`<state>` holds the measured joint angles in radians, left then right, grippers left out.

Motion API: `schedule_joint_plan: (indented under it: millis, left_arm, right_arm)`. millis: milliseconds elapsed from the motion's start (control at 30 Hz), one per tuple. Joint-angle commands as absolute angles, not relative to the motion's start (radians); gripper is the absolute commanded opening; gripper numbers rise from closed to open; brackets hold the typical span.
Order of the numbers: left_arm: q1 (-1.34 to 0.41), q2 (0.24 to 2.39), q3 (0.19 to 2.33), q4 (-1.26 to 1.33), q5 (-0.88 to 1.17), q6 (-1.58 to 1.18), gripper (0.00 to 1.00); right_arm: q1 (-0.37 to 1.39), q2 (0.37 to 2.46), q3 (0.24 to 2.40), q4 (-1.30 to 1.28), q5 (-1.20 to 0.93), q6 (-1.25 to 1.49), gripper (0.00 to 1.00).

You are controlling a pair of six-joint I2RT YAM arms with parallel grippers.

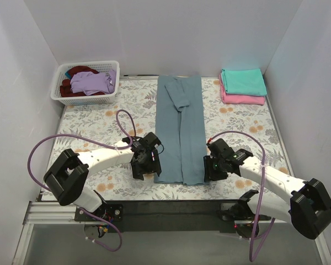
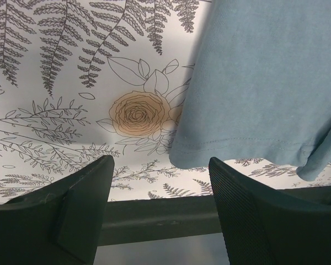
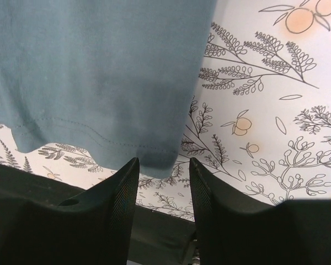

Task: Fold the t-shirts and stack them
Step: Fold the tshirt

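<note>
Item: blue-grey shirt, folded to a long strip on the desk, long axis running away from my arms. Near hem: left fingers beside its left corner, right fingers beside its right corner. I read both as released, grasping nothing.

A: Big shirt?
B: Plain slate blue-grey, hem stitching the same colour.
A: Tablecloth?
B: White, grey fern line-drawing print, peach roses, small orange fruits.
A: Other shirts?
B: Teal shirt, pink shirt, lilac shirt, dark red shirt. All plain.
A: Basket?
B: White lattice.
A: Arms?
B: Left arm, right arm: white links, black joints.
</note>
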<state>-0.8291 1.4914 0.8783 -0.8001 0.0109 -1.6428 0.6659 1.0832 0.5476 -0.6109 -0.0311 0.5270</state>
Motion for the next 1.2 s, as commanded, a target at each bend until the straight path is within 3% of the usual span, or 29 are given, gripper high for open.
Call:
schedule_joint_plan:
  millis: [0,533,733,833,933,1167]
  left_arm:
    - [-0.838,1.488,0.910,-0.799,0.012,-1.649,0.68]
    - [-0.862,1.517,0.934,-0.824,-0.017,-1.651,0.68]
    - [-0.873,1.525,0.939,-0.831,-0.017,-1.657,0.68]
    - [-0.879,1.532,0.940,-0.834,-0.018,-1.658,0.68]
    - [-0.884,1.546,0.946,-0.838,-0.020,-1.660,0.68]
    - [-0.894,1.575,0.962,-0.845,-0.018,-1.661,0.67]
  right_arm:
    - [0.683,1.101,0.588,-0.609,0.040,0.554,0.48]
    - [0.842,1.235,0.565,-0.686,0.143,0.634,0.42]
    - [0.847,1.236,0.557,-0.686,0.147,0.635,0.31]
    - [0.847,1.232,0.557,-0.686,0.146,0.632,0.20]
    - [0.847,1.230,0.558,-0.684,0.147,0.627,0.01]
    - [0.847,1.215,0.555,-0.678,0.144,0.621,0.01]
